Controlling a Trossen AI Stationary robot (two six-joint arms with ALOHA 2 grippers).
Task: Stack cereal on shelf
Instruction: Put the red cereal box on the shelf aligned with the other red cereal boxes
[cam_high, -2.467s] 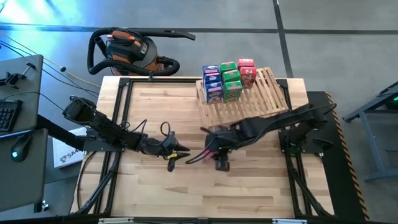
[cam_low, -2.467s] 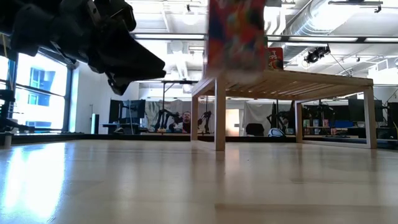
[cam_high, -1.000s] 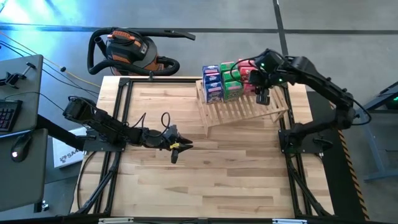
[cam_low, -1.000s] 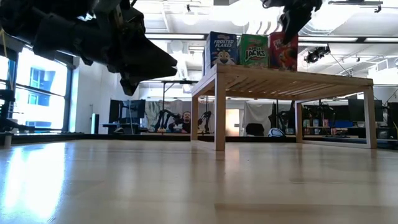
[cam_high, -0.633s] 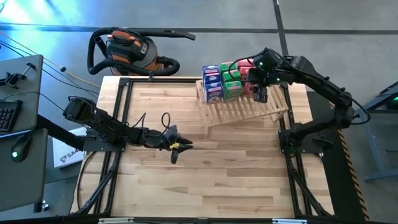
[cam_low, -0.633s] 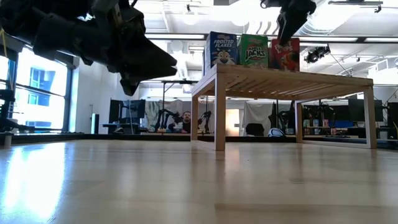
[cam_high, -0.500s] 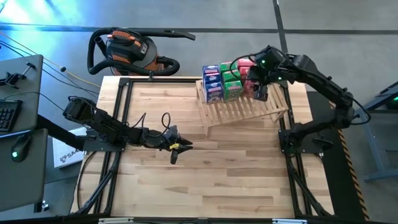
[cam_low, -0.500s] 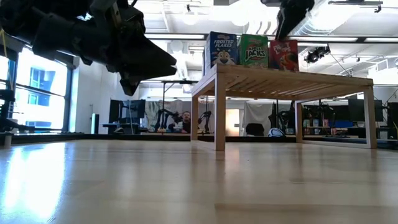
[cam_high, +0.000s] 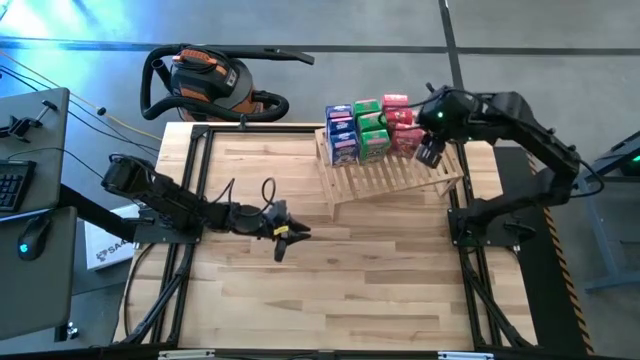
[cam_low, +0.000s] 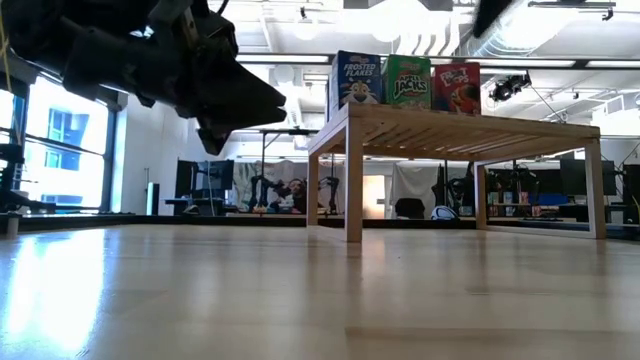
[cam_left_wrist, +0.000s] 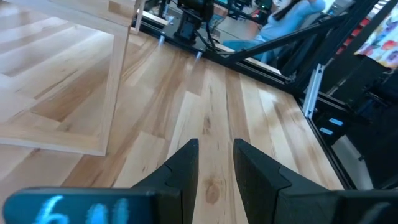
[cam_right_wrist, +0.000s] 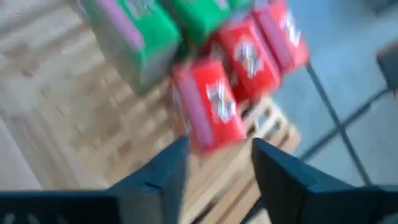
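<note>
The cereal boxes stand upright in three rows on the far end of the slatted shelf (cam_high: 400, 172): blue (cam_high: 342, 133), green (cam_high: 373, 128) and red (cam_high: 402, 120). The low view shows a blue (cam_low: 356, 77), a green (cam_low: 408, 80) and a red box (cam_low: 457, 86) side by side on the shelf top (cam_low: 470, 125). My right gripper (cam_high: 430, 152) hovers open over the shelf's right part, just off the nearest red box (cam_right_wrist: 208, 111), which shows beyond its fingers (cam_right_wrist: 165, 177). My left gripper (cam_high: 290, 235) waits open above the bare tabletop, left of the shelf.
A vacuum cleaner (cam_high: 205, 78) sits beyond the table's far edge. Black frame rails (cam_high: 190, 200) run along both table sides. A desk with a keyboard (cam_high: 15, 185) stands to the left. Bare tabletop (cam_high: 330, 290) lies across the near half. A person (cam_left_wrist: 286, 15) shows beyond the table.
My right gripper has come from mid-table to the red boxes, moving up and toward the table's right and far edge. The nearest red box, tilted under the gripper a second ago, now stands upright on the shelf beside the green one.
</note>
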